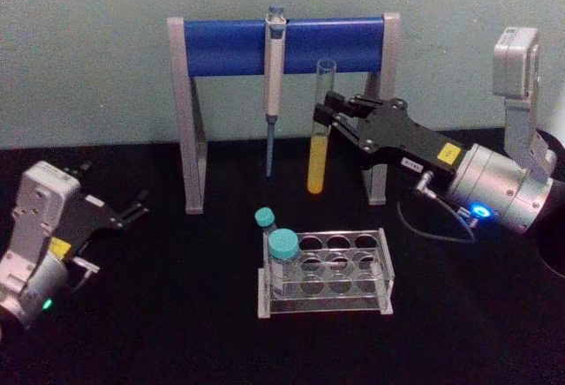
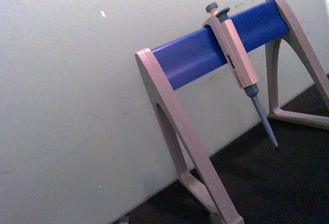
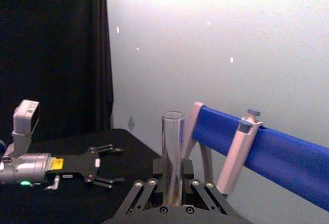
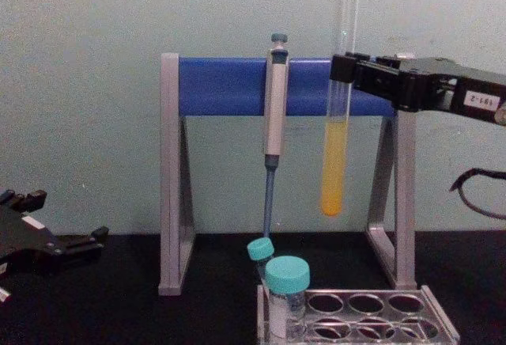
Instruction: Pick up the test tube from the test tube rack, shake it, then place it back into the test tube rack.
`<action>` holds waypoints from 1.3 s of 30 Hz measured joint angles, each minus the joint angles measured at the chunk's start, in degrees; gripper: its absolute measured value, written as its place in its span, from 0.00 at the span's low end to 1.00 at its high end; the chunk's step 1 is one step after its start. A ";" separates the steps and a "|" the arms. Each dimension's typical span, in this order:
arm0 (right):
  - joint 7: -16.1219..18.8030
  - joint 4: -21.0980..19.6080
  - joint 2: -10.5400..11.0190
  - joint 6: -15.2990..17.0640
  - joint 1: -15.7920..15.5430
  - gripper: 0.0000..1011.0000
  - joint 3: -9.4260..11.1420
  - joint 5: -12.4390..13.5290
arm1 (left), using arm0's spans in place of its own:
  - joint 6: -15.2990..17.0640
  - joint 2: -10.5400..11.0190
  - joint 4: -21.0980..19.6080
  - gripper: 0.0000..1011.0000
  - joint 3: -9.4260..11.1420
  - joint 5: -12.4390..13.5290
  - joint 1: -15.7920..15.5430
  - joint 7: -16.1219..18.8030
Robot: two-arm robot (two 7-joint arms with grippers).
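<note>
The test tube [image 1: 319,138] hangs upright in the air above and behind the test tube rack [image 1: 385,266], its lower part filled with yellow-orange liquid. My right gripper [image 1: 324,113] is shut on the tube's upper half, reaching in from the right. From the chest the test tube [image 4: 334,163] hangs well clear of the rack [image 4: 437,313], with the right gripper [image 4: 341,72] clamped near its top. In the right wrist view the tube [image 3: 172,142] stands between the fingers. My left gripper [image 1: 137,207] rests open at the table's left, away from everything.
A grey-legged stand with a blue crossbar [image 1: 238,45] stands just behind the held tube, a pipette [image 1: 274,76] hanging from it. Two teal-capped tubes [image 1: 282,248] occupy the rack's left end; its other holes are free. Black table lies around the rack.
</note>
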 joint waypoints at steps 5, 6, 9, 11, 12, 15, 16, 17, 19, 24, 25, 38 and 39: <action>-0.52 0.03 0.27 0.02 -0.14 0.21 0.51 -0.14 | 0.00 0.00 0.00 0.99 0.00 0.00 0.00 0.00; -0.59 0.03 0.30 0.04 -0.18 0.21 0.57 -0.16 | 0.00 0.00 0.00 0.99 0.00 0.00 0.00 0.00; -0.69 0.03 0.35 0.13 -0.32 0.21 0.73 -0.26 | 0.00 0.00 0.00 0.99 0.00 0.00 0.00 0.00; -0.73 0.03 0.34 0.16 -0.35 0.21 0.76 -0.29 | 0.00 0.00 0.00 0.99 0.00 0.00 0.00 0.00; -0.76 0.03 0.30 0.19 -0.38 0.21 0.78 -0.32 | 0.00 0.00 0.00 0.99 0.00 0.00 0.00 0.00; -0.79 0.03 0.25 0.24 -0.42 0.21 0.83 -0.38 | 0.00 0.00 0.00 0.99 0.00 0.00 0.00 0.00; -0.80 0.03 0.24 0.24 -0.42 0.21 0.83 -0.40 | 0.00 0.00 0.00 0.99 0.00 0.00 0.00 0.00; -0.81 0.02 0.24 0.26 -0.45 0.21 0.85 -0.42 | 0.00 0.00 0.00 0.99 0.00 0.00 0.00 0.00; -0.81 -0.03 0.27 0.30 -0.54 0.21 0.91 -0.46 | 0.00 0.00 0.00 0.99 0.00 0.00 0.00 0.00; -0.78 -0.24 0.36 0.37 -0.71 0.21 1.04 -0.50 | 0.00 0.00 0.00 0.99 0.00 0.00 0.00 0.00; -0.77 -0.31 0.39 0.39 -0.74 0.21 1.06 -0.51 | 0.00 0.00 0.00 0.99 0.00 0.00 0.00 0.00; -0.20 -5.17 2.30 0.73 -4.15 0.21 1.43 0.83 | 0.00 0.00 0.00 0.99 0.00 0.00 0.00 0.00; -0.03 -5.37 2.47 0.60 -4.41 0.21 1.39 0.88 | 0.00 0.00 0.00 0.99 0.00 0.00 0.00 0.00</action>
